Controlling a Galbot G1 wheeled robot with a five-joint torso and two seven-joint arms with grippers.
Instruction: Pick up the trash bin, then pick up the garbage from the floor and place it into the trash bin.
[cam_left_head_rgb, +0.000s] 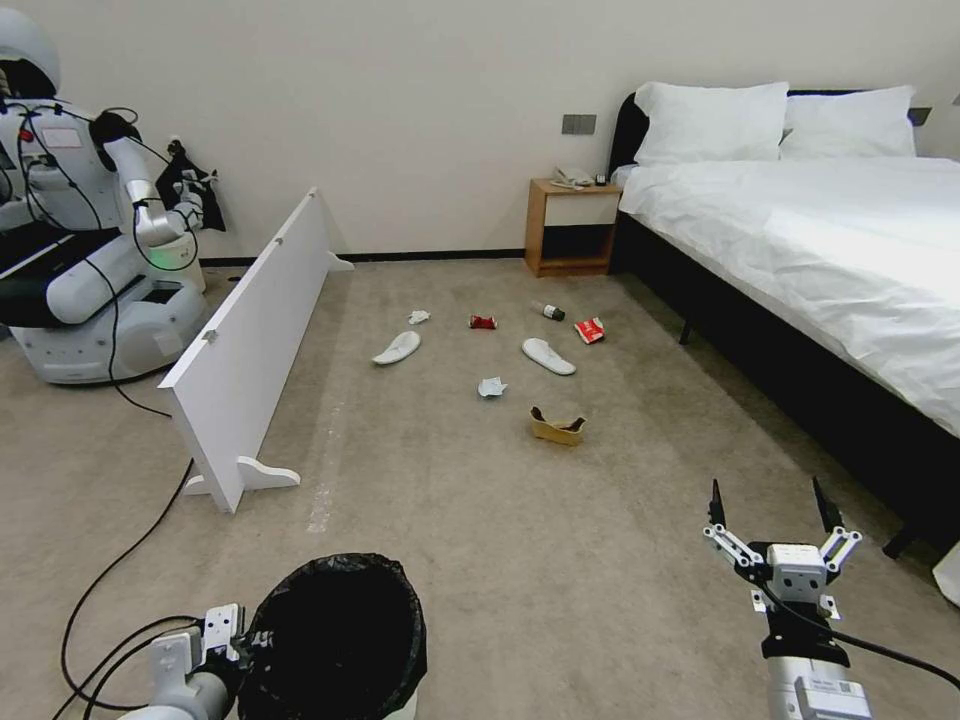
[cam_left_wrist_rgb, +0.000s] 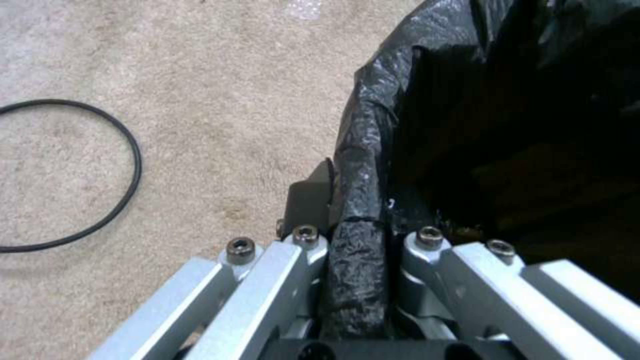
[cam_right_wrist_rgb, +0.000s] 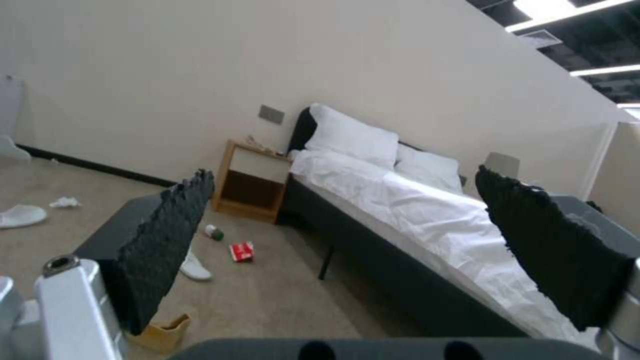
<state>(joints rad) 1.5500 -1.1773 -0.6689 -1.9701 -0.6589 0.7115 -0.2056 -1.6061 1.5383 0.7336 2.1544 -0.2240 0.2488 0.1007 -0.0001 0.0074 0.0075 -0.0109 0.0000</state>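
Trash bin (cam_left_head_rgb: 340, 640) upright, mouth upward, rim pinched by left gripper (cam_left_wrist_rgb: 353, 250); right gripper (cam_left_head_rgb: 772, 515) fingers spread.

Head high; wrists low (shared carpet (cam_left_head_rgb: 560, 560))

From my head camera, the trash bin (cam_left_head_rgb: 340, 640) sits nearest me at 7 o'clock, its rim clamped in the left gripper (cam_left_head_rgb: 240, 640), with the right gripper (cam_left_head_rgb: 770, 515) at 4 o'clock, spread wide. The garbage (cam_left_head_rgb: 490, 360) lies scattered on the floor at 12 o'clock, between the leaning board (cam_left_head_rgb: 250, 340) at 10 o'clock and the bed (cam_left_head_rgb: 800, 260) at 2 o'clock; the nightstand (cam_left_head_rgb: 572, 228) stands behind it against the wall.
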